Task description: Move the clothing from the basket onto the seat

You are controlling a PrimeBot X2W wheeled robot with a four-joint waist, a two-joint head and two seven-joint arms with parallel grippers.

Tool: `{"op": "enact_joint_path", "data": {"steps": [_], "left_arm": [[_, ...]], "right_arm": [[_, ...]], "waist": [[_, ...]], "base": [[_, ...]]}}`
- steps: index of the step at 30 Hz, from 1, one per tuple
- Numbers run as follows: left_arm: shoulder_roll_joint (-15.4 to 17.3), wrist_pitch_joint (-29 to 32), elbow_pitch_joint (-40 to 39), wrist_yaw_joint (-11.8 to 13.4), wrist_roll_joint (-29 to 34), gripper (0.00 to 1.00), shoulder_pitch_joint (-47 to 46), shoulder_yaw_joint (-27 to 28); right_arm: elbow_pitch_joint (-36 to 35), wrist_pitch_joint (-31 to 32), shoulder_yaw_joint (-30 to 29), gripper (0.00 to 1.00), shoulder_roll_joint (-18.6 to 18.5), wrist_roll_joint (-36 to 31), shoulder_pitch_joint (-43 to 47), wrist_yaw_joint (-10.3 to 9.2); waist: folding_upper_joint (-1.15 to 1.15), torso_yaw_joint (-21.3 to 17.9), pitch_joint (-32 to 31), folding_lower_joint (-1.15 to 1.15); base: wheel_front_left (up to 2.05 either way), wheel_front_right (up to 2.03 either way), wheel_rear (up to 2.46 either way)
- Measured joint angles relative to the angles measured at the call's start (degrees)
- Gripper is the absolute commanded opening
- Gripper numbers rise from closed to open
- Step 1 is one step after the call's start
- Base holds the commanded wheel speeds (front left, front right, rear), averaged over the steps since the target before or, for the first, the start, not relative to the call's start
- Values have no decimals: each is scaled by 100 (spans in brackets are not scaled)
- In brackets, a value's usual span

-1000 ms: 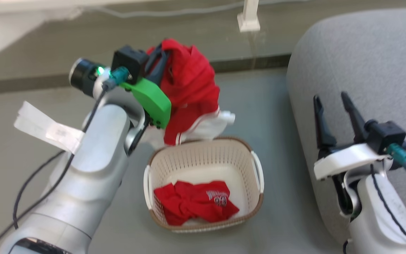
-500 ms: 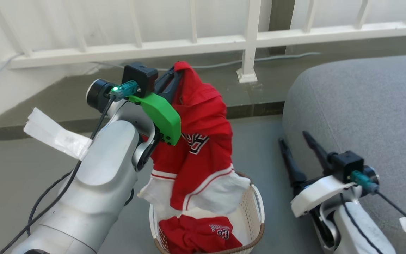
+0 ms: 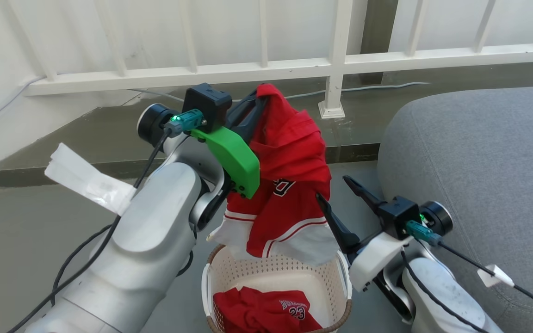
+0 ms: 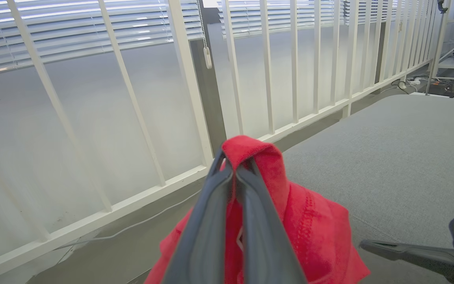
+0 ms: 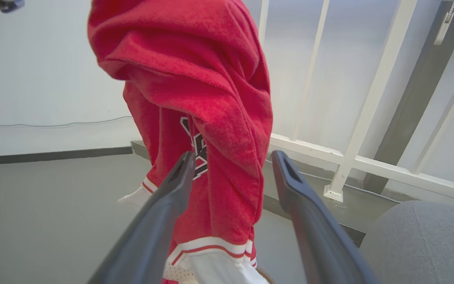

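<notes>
My left gripper (image 3: pixel 259 92) is shut on the top of a red garment (image 3: pixel 289 157) of the clothing, which hangs free with its white hem just above the basket (image 3: pixel 275 270). In the left wrist view the fingers (image 4: pixel 211 205) pinch the red fabric (image 4: pixel 313 221). My right gripper (image 3: pixel 331 187) stands open beside the hanging cloth; in the right wrist view its gripper (image 5: pixel 233 156) straddles the garment (image 5: pixel 195 71) without closing. A second red garment (image 3: pixel 266 314) with "23" lies in the basket. The grey seat (image 3: pixel 479 152) is on the right.
A white railing (image 3: pixel 336 64) with upright bars runs behind on a raised ledge, and a cable lies along it. The floor is grey. A white paper tag (image 3: pixel 86 182) sticks out from my left forearm. The seat's flat top (image 4: pixel 388 157) lies right of the left gripper.
The head camera has tilted up. My left gripper has lifted the garment higher out of the basket. My right gripper has moved left from the seat's edge to the hanging cloth.
</notes>
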Motion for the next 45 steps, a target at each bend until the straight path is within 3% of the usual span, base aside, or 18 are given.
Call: {"op": "enact_joint_path", "data": {"steps": [15, 16, 17, 18, 35, 37, 38, 40, 41, 42, 45], "left_arm": [[2, 197, -511, 214, -231, 0, 74, -331], [2, 236, -523, 240, -240, 0, 94, -344], [2, 243, -537, 241, -250, 0, 120, -359], [3, 244, -548, 248, -260, 0, 142, -380], [35, 266, -598, 546, -353, 0, 542, -233], [44, 219, -592, 582, -397, 14, 598, -152], [49, 192, -580, 603, -398, 29, 614, -126], [67, 158, -556, 645, -409, 79, 637, -86], [79, 144, -545, 648, -411, 95, 653, -73], [89, 98, -536, 649, -416, 100, 672, -53], [99, 37, -509, 648, -523, 100, 710, -53]], "right_arm": [[733, 0, 765, 100, -87, -113, -717, 1], [787, 0, 794, 49, -88, -102, -743, 1], [825, -1, 803, 36, -86, -71, -779, 1], [850, -1, 803, 2, -86, -38, -813, 1], [994, 0, 867, 0, -169, 321, -1176, 8], [995, 0, 856, 0, -235, 379, -1236, 8], [995, 0, 837, 0, -257, 398, -1272, 8], [994, 0, 810, 0, -285, 427, -1326, 8], [993, 0, 799, 0, -298, 446, -1356, 8], [988, 0, 779, 0, -316, 452, -1374, 8], [981, 0, 602, 0, -435, 492, -1376, 8]], "waist": [[0, 160, 84, 0], [0, 170, 91, 0], [0, 179, 97, 0], [0, 188, 104, 0], [0, 39, 241, 0], [0, -3, 260, 0], [0, -23, 269, 0], [0, -62, 287, 0], [0, -81, 296, 0], [0, -98, 304, 0], [0, -129, 328, 0]], "base": [[0, 0, 0], [0, 0, 0], [0, 0, 0], [0, 0, 0], [0, 0, 0], [0, 0, 0], [0, 0, 0], [0, 0, 0], [0, 0, 0], [0, 0, 0], [0, 0, 0]]}}
